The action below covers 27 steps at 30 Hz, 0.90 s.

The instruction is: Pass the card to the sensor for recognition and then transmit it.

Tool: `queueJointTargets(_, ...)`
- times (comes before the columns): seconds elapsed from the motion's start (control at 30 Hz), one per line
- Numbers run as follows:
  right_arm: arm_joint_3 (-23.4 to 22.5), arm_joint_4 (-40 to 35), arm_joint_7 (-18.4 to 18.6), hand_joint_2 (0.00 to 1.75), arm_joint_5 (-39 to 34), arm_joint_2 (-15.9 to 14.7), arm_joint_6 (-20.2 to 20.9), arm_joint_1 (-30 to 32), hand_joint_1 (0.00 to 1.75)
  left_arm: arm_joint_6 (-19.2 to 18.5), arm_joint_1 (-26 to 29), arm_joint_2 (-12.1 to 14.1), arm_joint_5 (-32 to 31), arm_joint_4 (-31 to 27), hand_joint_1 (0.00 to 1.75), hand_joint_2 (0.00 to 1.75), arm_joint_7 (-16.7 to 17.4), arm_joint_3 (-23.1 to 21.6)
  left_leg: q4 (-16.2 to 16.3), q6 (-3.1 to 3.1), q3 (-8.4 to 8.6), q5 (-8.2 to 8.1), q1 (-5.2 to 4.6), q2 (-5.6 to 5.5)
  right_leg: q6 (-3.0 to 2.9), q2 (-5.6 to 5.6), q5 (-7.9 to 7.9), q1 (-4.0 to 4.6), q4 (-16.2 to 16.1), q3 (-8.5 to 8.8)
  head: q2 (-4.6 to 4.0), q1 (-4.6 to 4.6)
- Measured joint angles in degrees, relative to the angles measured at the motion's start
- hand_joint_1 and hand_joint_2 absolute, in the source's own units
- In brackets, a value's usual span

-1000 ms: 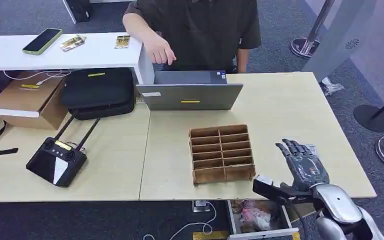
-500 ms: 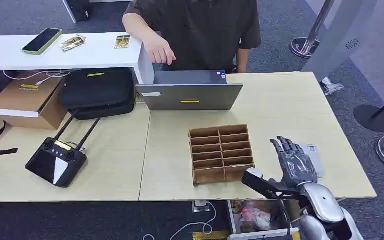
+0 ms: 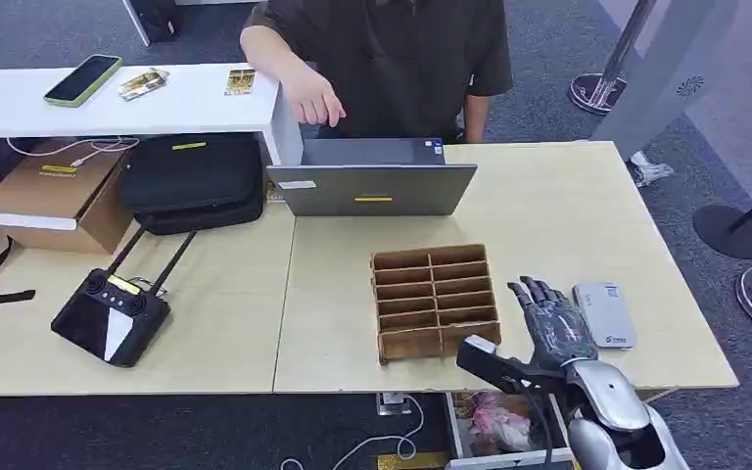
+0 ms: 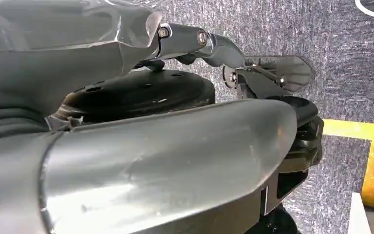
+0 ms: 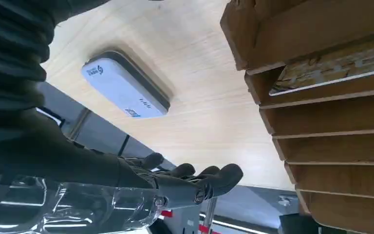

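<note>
Nothing is held by the right hand's fingers (image 3: 534, 299): they are stretched out and spread apart, with the thumb splayed wide toward the wooden rack (image 3: 435, 301). The right hand (image 3: 548, 328) hovers just beside the rack's near right corner, between the rack and the white sensor (image 3: 604, 313), which lies flat on the table (image 3: 568, 215) a little farther from the rack on the same side.

The card (image 5: 331, 70) shows in the right wrist view. It lies in one of the rack's compartments, resting on a wooden divider with its printed face and a pale edge exposed. Which compartment that is in the head view, I cannot tell.

The card is probably thin, light, stiff and slick, so it should weigh next to nothing but could slip from a loose hold. The best purchase looks to be the exposed edge at the compartment's mouth, pinched between thumb and a fingertip, since the dividers leave little room for a wider grasp.

The left hand (image 4: 151, 146) is seen too close to judge its fingers.
</note>
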Motion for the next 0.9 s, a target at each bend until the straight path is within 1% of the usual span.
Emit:
queueJointTargets(0.13, 0.6, 2.0, -0.5, 1.75, -0.5, 0.2, 0.3, -1.4, 0.00, 0.0, -0.1, 0.0, -0.4, 0.0, 0.00, 0.00, 0.5, 0.0, 0.0, 0.00, 0.00, 0.00, 0.01, 0.01, 0.00, 0.01, 0.00, 0.01, 0.0, 0.00, 0.00, 0.00)
queueJointTargets(0.23, 1.2, 4.9, -0.6, 1.75, -1.0, 0.9, 0.4, -3.3, 0.00, 0.0, -0.2, 0.0, -0.5, 0.0, 0.00, 0.00, 0.8, 0.0, 0.0, -0.02, 0.01, 0.02, 0.01, 0.02, 0.00, 0.03, 0.01, 0.01, 0.0, 0.01, 0.00, 0.00)
queueJointTargets(0.53, 2.2, 13.1, -0.2, 1.75, -1.9, 4.0, 0.4, -8.7, 0.00, 0.1, -0.3, 0.0, -0.3, 0.0, 0.00, 0.00, 1.1, 0.0, 0.0, -0.02, 0.03, 0.03, 0.01, 0.03, 0.00, 0.06, 0.01, 0.00, 0.0, 0.01, 0.00, -0.02)
queueJointTargets(0.7, 2.2, 16.1, 0.6, 1.75, -1.9, 5.1, 0.2, -9.7, 0.00, 0.2, -0.4, 0.0, -0.4, 0.0, 0.00, 0.00, 1.6, 0.0, 0.0, -0.01, 0.02, 0.03, 0.00, 0.01, 0.00, 0.03, 0.01, 0.00, 0.0, 0.01, 0.00, 0.00)
queueJointTargets(0.9, 1.6, 17.1, 1.5, 1.75, -0.9, 5.7, -0.2, -9.4, 0.00, 0.4, -0.5, 0.0, -0.5, 0.0, 0.00, 0.00, 1.9, 0.0, 0.0, -0.01, 0.03, 0.03, 0.00, 0.01, 0.00, 0.03, 0.01, 0.00, 0.0, 0.00, 0.00, 0.00)
